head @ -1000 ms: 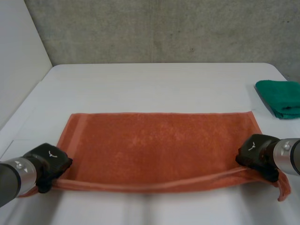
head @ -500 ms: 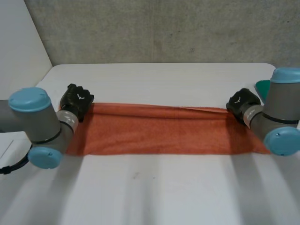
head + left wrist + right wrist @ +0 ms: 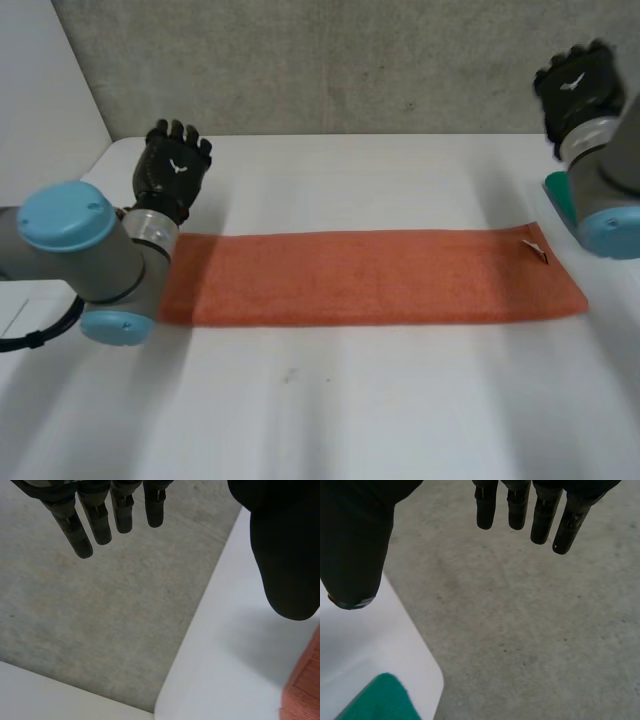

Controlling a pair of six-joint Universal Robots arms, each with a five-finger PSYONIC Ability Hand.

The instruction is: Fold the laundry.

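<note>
The orange towel lies flat on the white table as a long, narrow folded strip. It runs across the middle of the table, from close to the left edge almost to the right edge, with its long sides roughly parallel to the near edge. A small tag sticks up at the far corner of its right end.

The left hand hangs above the table's far left corner, clear of the towel's left end. In the left wrist view its fingers are straight and spread from the thumb, grasping nothing, and a corner of the towel shows beneath the thumb.

The right hand is up in front of the grey concrete wall over the far right corner. It is released too, its fingers straight and empty.

A green cloth lies by the table's right edge, partly behind the right arm, and it also shows near the table's rounded corner in the right wrist view.
</note>
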